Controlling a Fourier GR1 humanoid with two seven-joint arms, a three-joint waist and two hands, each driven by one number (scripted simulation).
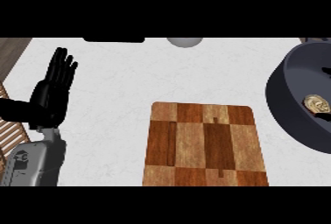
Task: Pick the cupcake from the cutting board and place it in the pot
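The left hand (51, 94) rests open at the view's left, black fingers straight and pointing up, holding nothing. To its right lies a rectangular cutting board (205, 144) of checkered wood on the white speckled counter (129, 78). Far right, well apart from the hand, the cupcake (317, 104) sits inside the round dark pot (284, 109).

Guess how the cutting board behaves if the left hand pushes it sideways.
The cutting board looks like a flat wooden slab, so probably stiff and likely to slide, not tip or roll. The white counter looks smooth, so it may skate or rotate. The left hand rests open, apart from it.
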